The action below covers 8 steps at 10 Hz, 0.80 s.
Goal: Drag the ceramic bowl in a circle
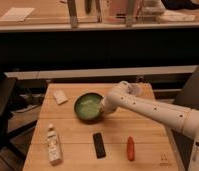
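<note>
Ceramic bowl: the ceramic bowl (88, 106) sits just below the middle of the frame, toward the back of the wooden tabletop (75, 150), upright, its pale inside facing up.

Pincer: the pincer (103, 106) is at the bowl's right-hand rim, at the end of the white arm (153, 114) that comes in from the lower right of the frame. Whether it is clenched on the rim or released I cannot tell.

Key relation: the bowl lies directly to the frame-left of the pincer, touching or all but touching it at the rim; the arm's forearm runs off toward the lower right, so the bowl is at the far end of the reach.

Long axis: none; the bowl is round, so a circular drag needs no turning of it, only a steady hold at the rim.

Room for the circle: the white card (60, 97) lies near the bowl to its upper left; the black bar (98, 145) lies below it, the small bottle (53, 145) to the lower left, and the orange object (130, 148) to the lower right.

Judged risk: a wide loop toward the upper left could nudge the card; a tight one should pass between the things.
</note>
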Each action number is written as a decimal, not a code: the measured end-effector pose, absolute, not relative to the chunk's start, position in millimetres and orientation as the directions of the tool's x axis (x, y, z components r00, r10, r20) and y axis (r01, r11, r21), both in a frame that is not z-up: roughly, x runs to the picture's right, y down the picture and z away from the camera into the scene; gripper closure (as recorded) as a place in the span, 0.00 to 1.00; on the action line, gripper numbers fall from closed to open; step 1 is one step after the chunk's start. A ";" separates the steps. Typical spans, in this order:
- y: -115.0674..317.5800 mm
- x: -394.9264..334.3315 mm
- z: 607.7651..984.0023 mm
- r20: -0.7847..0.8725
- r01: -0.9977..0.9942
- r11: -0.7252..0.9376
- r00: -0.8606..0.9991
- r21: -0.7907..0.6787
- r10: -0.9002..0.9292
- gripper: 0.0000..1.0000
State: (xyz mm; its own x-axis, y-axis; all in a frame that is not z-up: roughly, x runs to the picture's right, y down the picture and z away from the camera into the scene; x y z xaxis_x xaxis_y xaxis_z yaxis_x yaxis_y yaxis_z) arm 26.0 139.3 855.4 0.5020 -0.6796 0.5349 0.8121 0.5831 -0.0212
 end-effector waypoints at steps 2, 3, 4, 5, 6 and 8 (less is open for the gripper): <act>139.1 20.4 855.1 0.539 0.813 0.582 0.497 -0.015 -0.680 1.00; 139.0 21.7 855.4 0.538 0.813 0.582 0.497 -0.015 -0.681 1.00; 138.2 22.3 855.1 0.538 0.814 0.580 0.494 -0.012 -0.683 1.00; 138.1 21.1 854.9 0.538 0.816 0.578 0.492 -0.010 -0.684 1.00; 137.9 19.1 854.4 0.541 0.817 0.577 0.488 -0.007 -0.685 1.00; 137.6 24.8 854.2 0.541 0.817 0.577 0.487 -0.004 -0.685 1.00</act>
